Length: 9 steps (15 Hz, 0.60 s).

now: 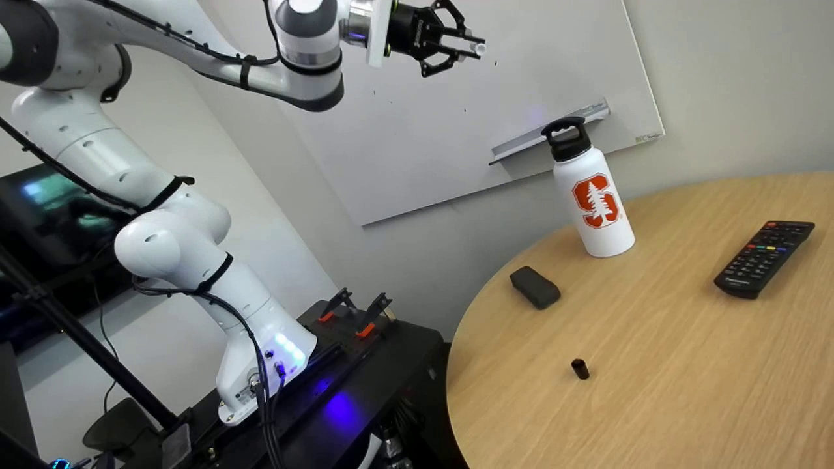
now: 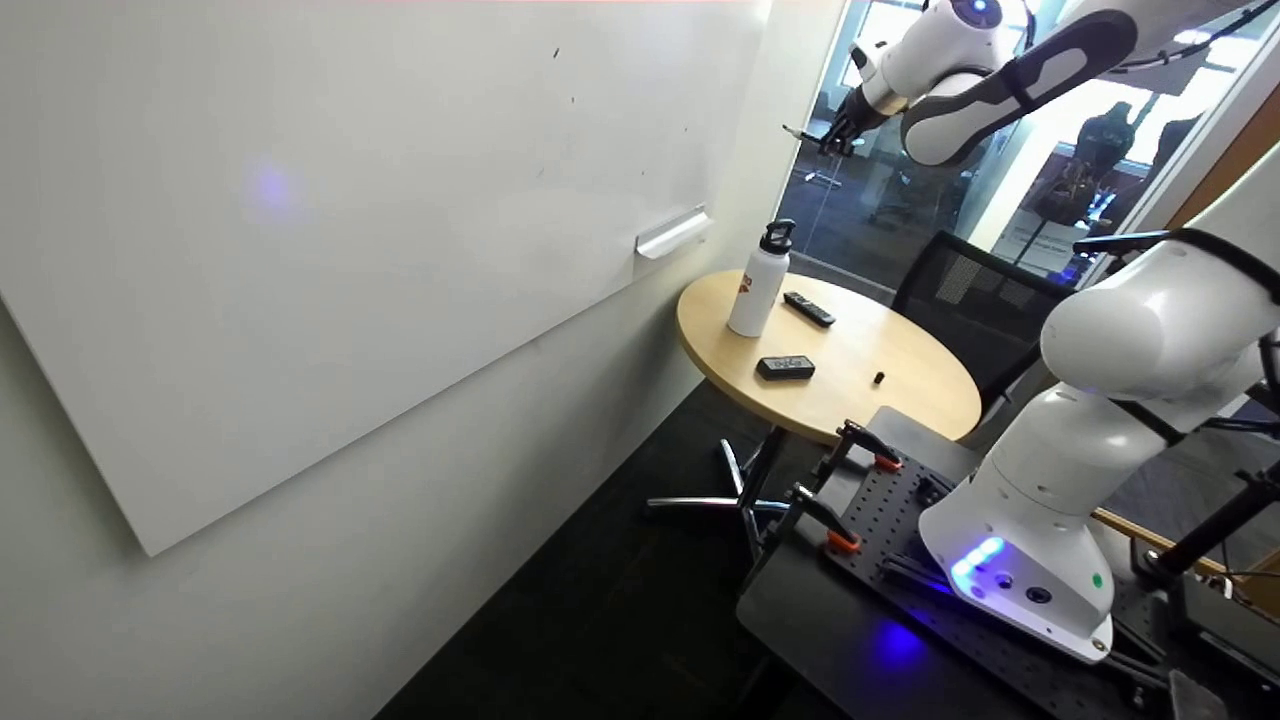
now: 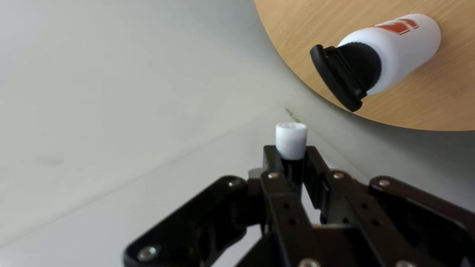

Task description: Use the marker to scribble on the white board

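Note:
My gripper is shut on the marker. It also shows in the other camera's picture as an exterior view of the gripper with the marker's tip end sticking out towards the wall side. In the wrist view the marker shows its white end and black body between the fingertips; its writing tip is hidden there. The white board hangs on the wall behind the gripper. It also fills much of an exterior view. The marker appears apart from the board.
A white bottle with a black lid stands on the round wooden table. A black block, a remote and a small black cylinder lie there too. A ledge juts from the board's lower edge.

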Each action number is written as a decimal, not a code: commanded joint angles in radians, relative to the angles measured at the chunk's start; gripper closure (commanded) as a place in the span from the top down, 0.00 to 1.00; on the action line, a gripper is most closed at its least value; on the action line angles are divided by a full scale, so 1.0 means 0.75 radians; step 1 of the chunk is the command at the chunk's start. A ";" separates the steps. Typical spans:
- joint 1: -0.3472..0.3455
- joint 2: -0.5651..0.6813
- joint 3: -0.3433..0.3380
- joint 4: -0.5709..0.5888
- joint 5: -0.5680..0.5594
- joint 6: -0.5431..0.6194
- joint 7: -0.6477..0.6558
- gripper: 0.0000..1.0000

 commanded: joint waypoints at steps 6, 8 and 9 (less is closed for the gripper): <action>-0.076 -0.234 0.333 -0.086 -0.440 -0.132 0.537 0.20; -0.076 -0.262 0.351 -0.112 -0.440 -0.136 0.549 0.20; -0.077 -0.264 0.345 -0.115 -0.441 -0.136 0.549 0.05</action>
